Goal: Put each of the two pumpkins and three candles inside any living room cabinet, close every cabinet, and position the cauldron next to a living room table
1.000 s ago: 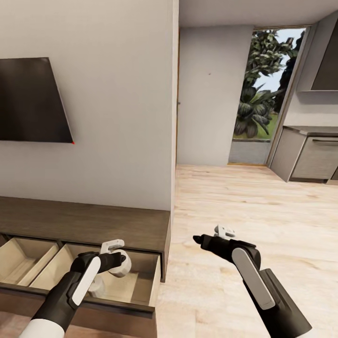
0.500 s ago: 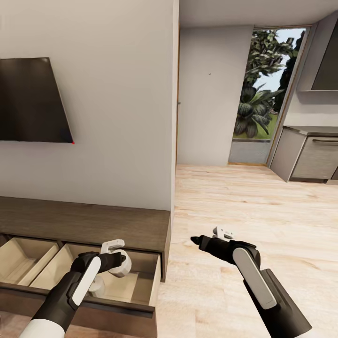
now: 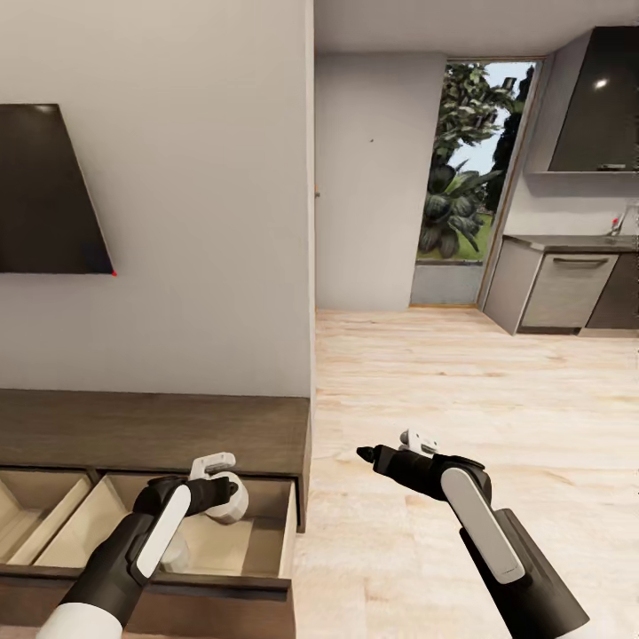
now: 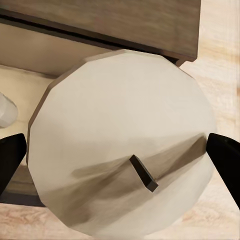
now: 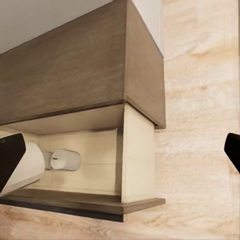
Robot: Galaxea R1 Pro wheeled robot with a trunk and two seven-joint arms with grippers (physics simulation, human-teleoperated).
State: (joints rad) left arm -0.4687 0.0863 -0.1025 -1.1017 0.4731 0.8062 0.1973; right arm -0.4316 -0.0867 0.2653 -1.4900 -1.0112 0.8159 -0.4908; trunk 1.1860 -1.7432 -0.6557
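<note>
A home, living room opening onto a kitchen, wall-mounted television (image 3: 49, 191) at 10 o'clock, low wooden cabinet (image 3: 160, 430) beneath it, pale plank floor (image 3: 461, 382), kitchen cupboards (image 3: 568, 288) and dark wall cupboard (image 3: 590, 102) at 2 o'clock, garden greenery through a tall doorway (image 3: 466, 173).

Two candles: one (image 4: 122, 145) between the left gripper's (image 4: 120, 155) fingers, one (image 5: 65, 160) standing in the drawer (image 3: 266, 555). Two open drawers (image 3: 40, 506) in one cabinet (image 3: 151, 430). Two grippers (image 3: 368, 454).
</note>
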